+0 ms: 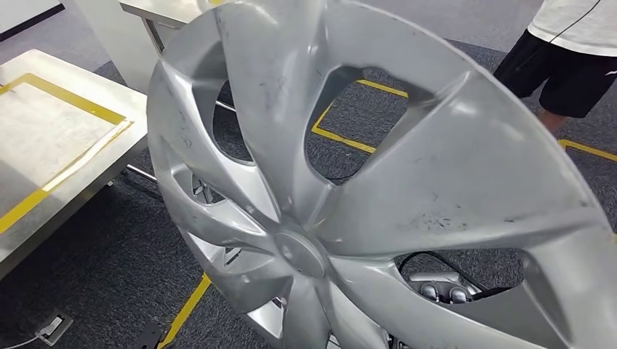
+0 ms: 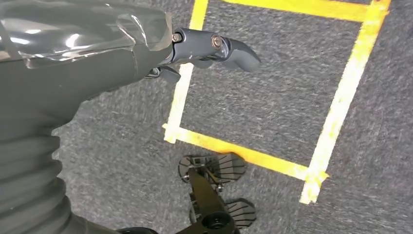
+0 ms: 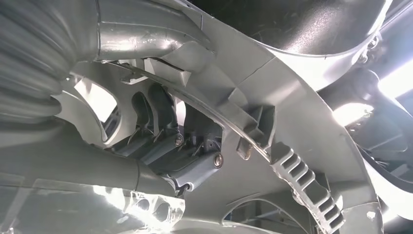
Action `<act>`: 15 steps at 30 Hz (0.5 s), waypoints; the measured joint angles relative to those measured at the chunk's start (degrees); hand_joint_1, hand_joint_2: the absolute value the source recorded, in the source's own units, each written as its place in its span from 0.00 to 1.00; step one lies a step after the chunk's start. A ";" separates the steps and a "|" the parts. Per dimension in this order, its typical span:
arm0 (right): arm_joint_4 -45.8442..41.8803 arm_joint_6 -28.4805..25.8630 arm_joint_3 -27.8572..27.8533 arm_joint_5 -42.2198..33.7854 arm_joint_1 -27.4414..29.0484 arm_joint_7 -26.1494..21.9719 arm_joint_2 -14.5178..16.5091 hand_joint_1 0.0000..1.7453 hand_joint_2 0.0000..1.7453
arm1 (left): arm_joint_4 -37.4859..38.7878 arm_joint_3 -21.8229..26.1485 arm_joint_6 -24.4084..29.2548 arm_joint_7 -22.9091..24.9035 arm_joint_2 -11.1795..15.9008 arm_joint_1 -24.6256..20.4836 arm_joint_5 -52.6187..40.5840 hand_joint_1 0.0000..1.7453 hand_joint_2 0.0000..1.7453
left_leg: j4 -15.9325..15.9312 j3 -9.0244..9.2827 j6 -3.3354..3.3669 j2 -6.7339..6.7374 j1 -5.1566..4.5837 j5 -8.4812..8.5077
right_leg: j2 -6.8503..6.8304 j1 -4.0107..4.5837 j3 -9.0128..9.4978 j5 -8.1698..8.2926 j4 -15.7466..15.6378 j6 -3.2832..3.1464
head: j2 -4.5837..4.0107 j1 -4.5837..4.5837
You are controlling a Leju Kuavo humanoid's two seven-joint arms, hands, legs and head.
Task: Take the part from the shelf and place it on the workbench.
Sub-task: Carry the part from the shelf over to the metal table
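Observation:
The part is a large silver wheel cover with curved spokes, held up tilted close in front of the head camera. Through a lower opening in it I see my right hand behind the cover. In the right wrist view my right hand has its dark fingers hooked through an opening, gripping the ribbed back of the wheel cover. My left hand hangs over the grey carpet and holds nothing, its dark fingers apart. The workbench, pale with a yellow tape outline, stands at the left.
A person in dark shorts and a white shirt stands at the far right. A second grey table is at the back. Yellow tape lines mark the dark carpet. A floor socket lies near the workbench's front.

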 joint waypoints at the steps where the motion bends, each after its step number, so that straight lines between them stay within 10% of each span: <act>1: -0.01 -0.01 0.00 0.00 -0.02 0.08 0.01 0.71 1.00 | 0.00 0.10 0.00 0.07 0.01 0.10 -0.20 0.00 1.00 | -0.02 -0.05 -0.22 -0.07 0.14 -0.05 | -0.16 -0.02 0.00 0.04 -0.03 -0.37 | 0.00 0.02; 4: -0.13 -0.02 0.01 -0.04 -0.07 0.26 0.09 0.71 1.00 | -0.07 0.44 -0.03 0.23 -0.01 0.22 -0.83 0.00 1.00 | 3.36 -1.61 -0.93 1.55 0.31 -2.14 | -0.60 -0.25 0.31 0.01 -0.22 -1.26 | 0.00 -0.19; 8: -0.17 -0.02 0.01 -0.08 0.00 0.34 0.10 0.71 1.00 | -0.21 0.66 -0.30 0.36 -0.07 0.21 -1.16 0.00 1.00 | 16.26 -8.19 -1.29 3.12 0.36 -6.82 | -1.52 0.20 0.70 -0.39 -0.20 -1.84 | 0.00 -0.39; 12: -0.19 -0.02 0.02 -0.08 -0.06 0.36 0.10 0.71 1.00 | -0.39 0.75 -0.34 0.41 0.02 0.17 -1.25 0.00 1.00 | 5.95 -3.72 -0.27 4.52 -0.08 -0.70 | -2.38 0.66 1.34 -0.78 -0.20 -1.91 | 0.00 -0.36; 15: -0.26 -0.02 0.01 -0.08 -0.12 0.36 0.10 0.71 1.00 | -0.56 0.83 -0.34 0.42 0.14 -0.13 -1.40 0.00 1.00 | 0.86 -1.51 0.56 5.52 -0.92 0.23 | -3.12 0.96 1.38 -1.02 -0.24 -1.41 | 0.00 -0.33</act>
